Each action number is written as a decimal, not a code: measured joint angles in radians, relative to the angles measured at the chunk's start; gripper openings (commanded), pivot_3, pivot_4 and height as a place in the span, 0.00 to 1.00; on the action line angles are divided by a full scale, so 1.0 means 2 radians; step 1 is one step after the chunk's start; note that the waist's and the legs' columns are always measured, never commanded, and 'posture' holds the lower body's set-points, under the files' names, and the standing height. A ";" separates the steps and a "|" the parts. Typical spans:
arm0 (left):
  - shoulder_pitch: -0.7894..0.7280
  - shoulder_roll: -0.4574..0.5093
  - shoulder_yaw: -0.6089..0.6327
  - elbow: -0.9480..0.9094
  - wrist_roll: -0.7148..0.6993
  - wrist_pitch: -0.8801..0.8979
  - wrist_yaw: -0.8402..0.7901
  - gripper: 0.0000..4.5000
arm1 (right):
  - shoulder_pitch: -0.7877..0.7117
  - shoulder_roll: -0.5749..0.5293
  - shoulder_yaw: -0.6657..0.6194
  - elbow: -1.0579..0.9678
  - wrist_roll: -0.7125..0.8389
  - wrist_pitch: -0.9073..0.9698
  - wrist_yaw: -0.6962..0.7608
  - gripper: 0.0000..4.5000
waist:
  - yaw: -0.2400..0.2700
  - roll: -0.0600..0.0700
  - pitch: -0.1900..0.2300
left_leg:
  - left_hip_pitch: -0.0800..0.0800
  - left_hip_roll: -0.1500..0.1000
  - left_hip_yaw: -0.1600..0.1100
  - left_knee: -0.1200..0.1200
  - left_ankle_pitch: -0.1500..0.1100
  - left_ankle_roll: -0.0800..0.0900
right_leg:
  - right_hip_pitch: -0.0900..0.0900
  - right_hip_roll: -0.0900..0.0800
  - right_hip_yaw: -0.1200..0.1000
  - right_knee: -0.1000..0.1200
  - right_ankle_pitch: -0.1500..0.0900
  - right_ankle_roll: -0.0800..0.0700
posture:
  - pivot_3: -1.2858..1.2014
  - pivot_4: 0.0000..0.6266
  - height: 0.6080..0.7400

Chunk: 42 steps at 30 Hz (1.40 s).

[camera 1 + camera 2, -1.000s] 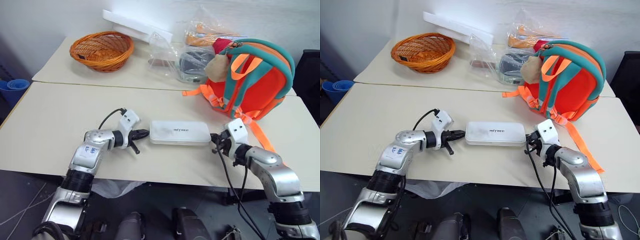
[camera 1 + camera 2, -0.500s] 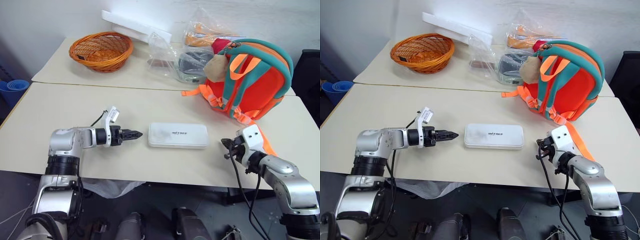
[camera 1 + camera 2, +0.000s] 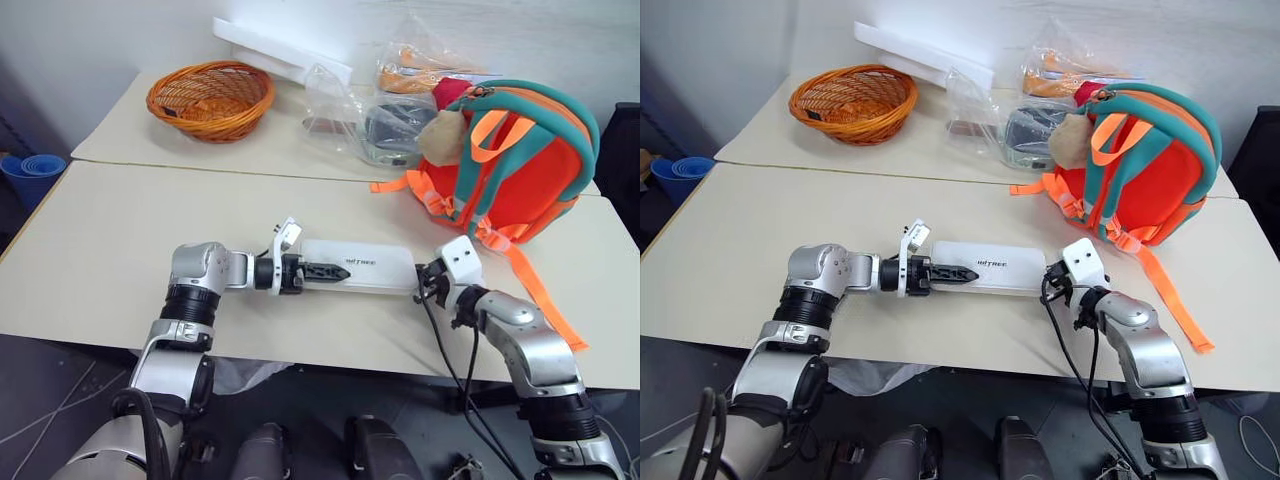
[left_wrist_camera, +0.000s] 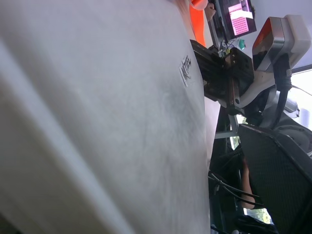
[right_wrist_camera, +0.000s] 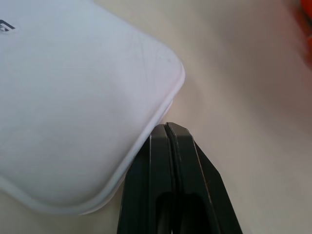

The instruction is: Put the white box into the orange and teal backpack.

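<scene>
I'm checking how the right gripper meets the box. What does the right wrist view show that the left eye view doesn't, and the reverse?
Right wrist view: the right gripper with its black fingers pressed together against the white box's rounded corner edge.
Left eye view: the left gripper lying over the box's other end, plus the backpack and basket.
Both: the box on the table.

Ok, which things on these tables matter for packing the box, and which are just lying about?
For the job:
white box
orange and teal backpack
left gripper, over the box's left end
right gripper, shut, at the box's right end

Lying about:
wicker basket
white foam slab
clear plastic bags
</scene>
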 measured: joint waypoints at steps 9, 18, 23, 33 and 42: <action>0.014 0.050 0.028 -0.044 -0.037 0.041 -0.008 0.32 | 0.052 -0.038 -0.142 -0.049 0.087 0.028 0.031 0.48 | -0.006 0.000 0.000 | 0.002 0.000 0.000 -0.002 0.000 0.000 | 0.000 0.001 0.001 0.001 0.000 0.000 | 0.52 0.24 1.00; 0.031 0.079 0.108 -0.101 -0.078 0.059 0.009 0.32 | -0.147 -0.034 -0.179 0.032 0.170 0.079 0.021 1.00 | -0.014 0.000 0.001 | 0.002 0.001 0.000 -0.002 0.001 -0.001 | -0.001 0.001 0.000 0.002 -0.001 -0.001 | 0.52 0.24 1.00; 0.008 0.093 0.128 -0.089 -0.078 0.027 0.022 0.31 | -0.232 0.008 -0.119 0.188 0.132 0.039 0.020 1.00 | -0.014 0.000 0.001 | 0.000 0.000 0.001 -0.002 0.002 -0.003 | -0.002 0.000 0.001 0.002 -0.001 -0.001 | 0.52 0.24 1.00; -0.008 0.124 0.184 -0.090 -0.112 0.019 0.026 0.31 | -0.256 0.004 -0.117 0.225 0.148 -0.019 0.091 0.40 | -0.014 0.000 0.001 | -0.007 0.001 0.000 -0.001 0.003 -0.004 | -0.009 0.000 -0.001 0.005 0.000 -0.001 | 0.52 0.24 1.00; -0.050 0.128 0.191 -0.107 -0.111 -0.160 0.002 0.31 | -0.093 -0.164 -0.236 -0.116 0.541 0.233 0.147 0.01 | 0.000 0.000 0.002 | -0.007 0.001 -0.001 -0.002 0.003 -0.004 | -0.008 0.000 -0.002 0.003 0.000 -0.001 | 0.52 0.24 1.00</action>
